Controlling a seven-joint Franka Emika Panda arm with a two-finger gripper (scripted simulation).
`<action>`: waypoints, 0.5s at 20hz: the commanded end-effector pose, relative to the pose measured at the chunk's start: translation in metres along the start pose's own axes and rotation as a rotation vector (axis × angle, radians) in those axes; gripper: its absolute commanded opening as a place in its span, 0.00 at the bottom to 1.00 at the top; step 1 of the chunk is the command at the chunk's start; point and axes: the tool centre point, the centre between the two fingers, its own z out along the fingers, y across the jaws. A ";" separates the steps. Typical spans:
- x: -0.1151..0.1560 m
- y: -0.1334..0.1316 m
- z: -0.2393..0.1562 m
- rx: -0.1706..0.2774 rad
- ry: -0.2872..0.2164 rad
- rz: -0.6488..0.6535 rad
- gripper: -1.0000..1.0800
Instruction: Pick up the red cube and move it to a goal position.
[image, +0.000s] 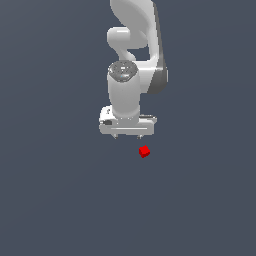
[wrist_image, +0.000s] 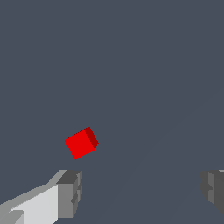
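One red cube is sitting on the dark grey table, and you are looking at it lying free, with nothing touching it. Being a cube, it is showing you no long axis; what you can read is its turn. In the exterior view it is resting rotated, with one corner pointing toward the bottom of that picture rather than a flat face. In the wrist view the red cube is appearing tilted the same way, its bright face turned to the camera and a darker, shaded face showing along one side.

Your gripper is hanging just beside the cube, apart from it, with the cube lying toward the exterior view's right of the fingertips and slightly nearer the bottom of that picture. The gripper is standing wide: in the wrist view the two grey pads are sitting far apart with only bare table between them, and the cube is lying outside that gap.

No edge or corner of the table is coming into either picture, so you cannot place the cube against them. The arm is being cut off at the exterior view's top, and the far finger is being clipped by the wrist picture's border. No goal marker is making itself out.
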 end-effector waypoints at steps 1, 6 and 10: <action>0.000 0.000 0.000 0.000 0.000 0.000 0.96; 0.000 -0.005 0.008 -0.002 0.000 -0.028 0.96; 0.001 -0.015 0.027 -0.006 0.001 -0.092 0.96</action>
